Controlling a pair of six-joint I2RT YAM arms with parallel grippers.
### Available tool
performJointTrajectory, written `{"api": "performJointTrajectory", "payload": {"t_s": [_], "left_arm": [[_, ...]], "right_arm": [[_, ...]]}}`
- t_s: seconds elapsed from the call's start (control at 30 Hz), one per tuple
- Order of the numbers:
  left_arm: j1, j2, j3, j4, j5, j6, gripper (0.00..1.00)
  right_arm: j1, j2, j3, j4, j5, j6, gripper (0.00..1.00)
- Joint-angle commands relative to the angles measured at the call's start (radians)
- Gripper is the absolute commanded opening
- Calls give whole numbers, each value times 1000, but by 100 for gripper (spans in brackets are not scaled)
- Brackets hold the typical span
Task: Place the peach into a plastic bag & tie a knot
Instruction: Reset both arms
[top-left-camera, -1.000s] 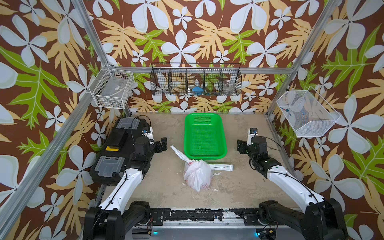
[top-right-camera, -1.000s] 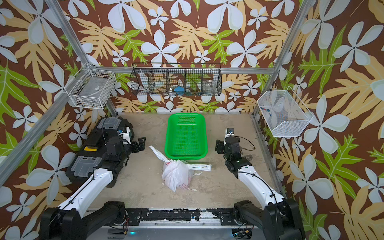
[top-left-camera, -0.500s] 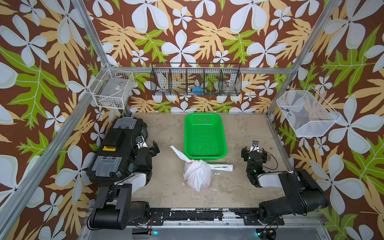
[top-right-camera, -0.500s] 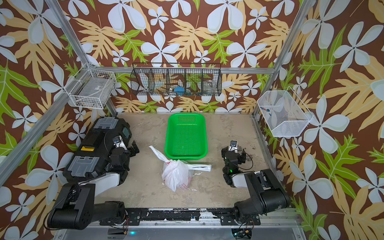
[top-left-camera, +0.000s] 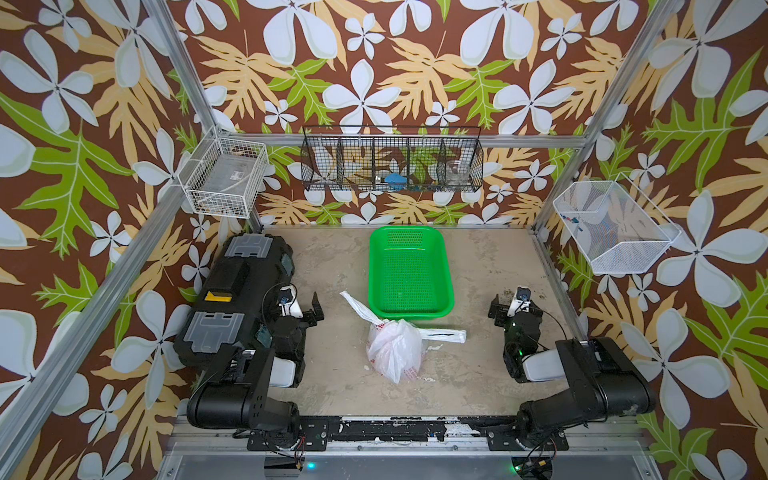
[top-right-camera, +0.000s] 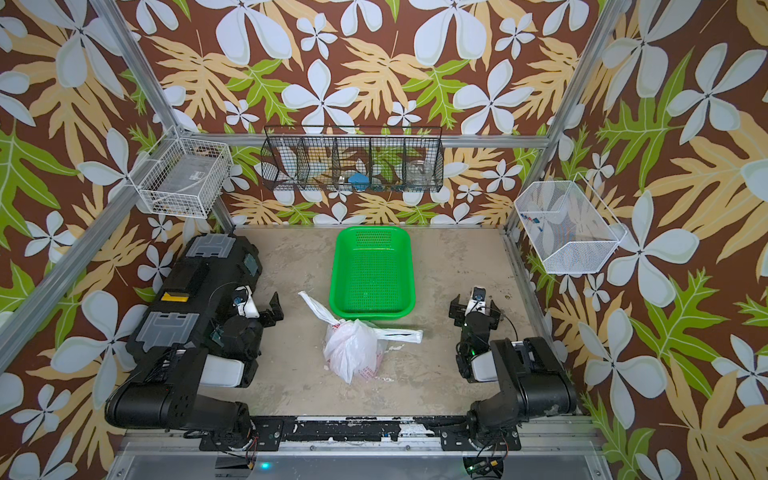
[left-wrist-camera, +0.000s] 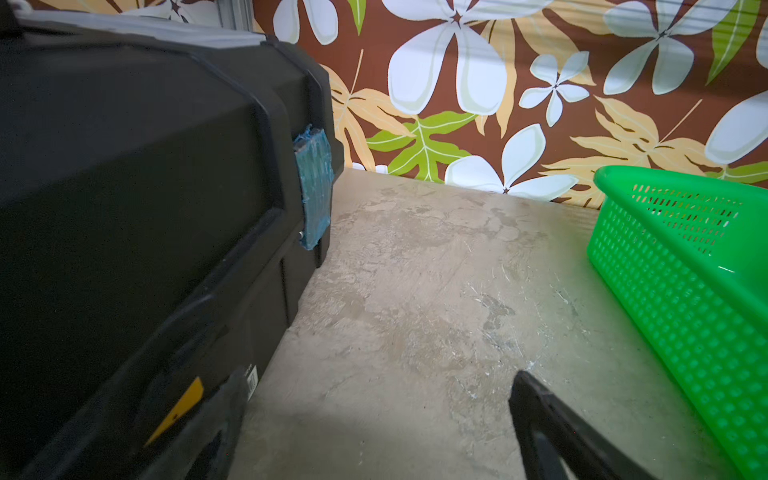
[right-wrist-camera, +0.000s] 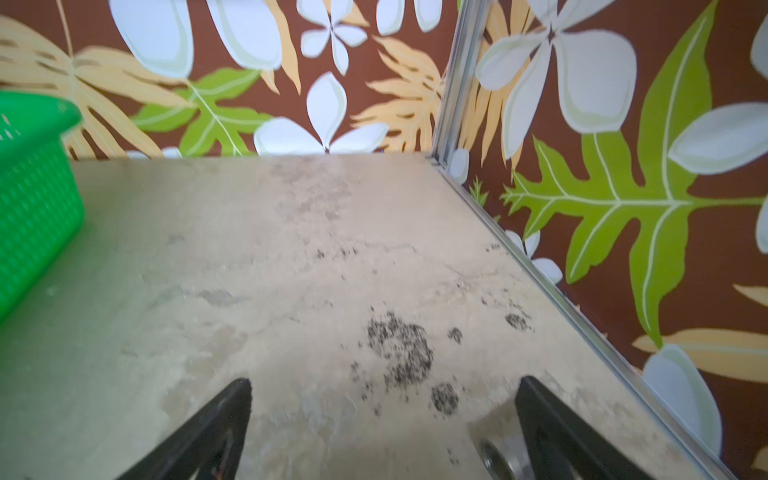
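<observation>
The thin, translucent white plastic bag (top-left-camera: 395, 351) with red print is seen lying on the mottled beige surface (top-left-camera: 332, 266), just beside the near edge of the green perforated plastic basket (top-left-camera: 409, 272). Its top is gathered into a knot (top-left-camera: 384, 323), from which two flat white tails are spread. The left tool (top-left-camera: 315, 308) is held wide and empty beside the black plastic toolbox (top-left-camera: 232, 299); the right tool (right-wrist-camera: 384, 384) is also spread wide and empty, well apart from the bag
</observation>
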Motion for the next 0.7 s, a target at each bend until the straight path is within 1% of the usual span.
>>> {"api": "performJointTrajectory", "payload": {"t_s": [0.0,0.03,0.1,0.17,0.23,0.3,0.43,0.5,0.67], "left_arm": [[6,1,-7,88,11,-14,100],[5,-3,-7,80,12,-14,100],[-8,2,3,69,-7,-6,100],[-56,9,32,20,-72,41,100],[-84,9,12,66,-106,59,100],[-84,12,26,41,-94,63,100],[-84,9,14,60,-80,68,100],[-85,12,14,59,-11,94,100],[-82,9,10,65,-17,92,100]], "right_arm": [[-1,-25,8,67,-55,19,100],[0,-9,-2,112,-53,13,100],[1,-17,1,93,-53,14,100],[1,-29,8,59,-55,20,100],[1,-22,5,78,-53,17,100],[1,-26,7,65,-55,18,100],[1,-25,6,70,-54,17,100],[1,-25,5,70,-54,16,100],[1,-25,6,70,-54,16,100]]}}
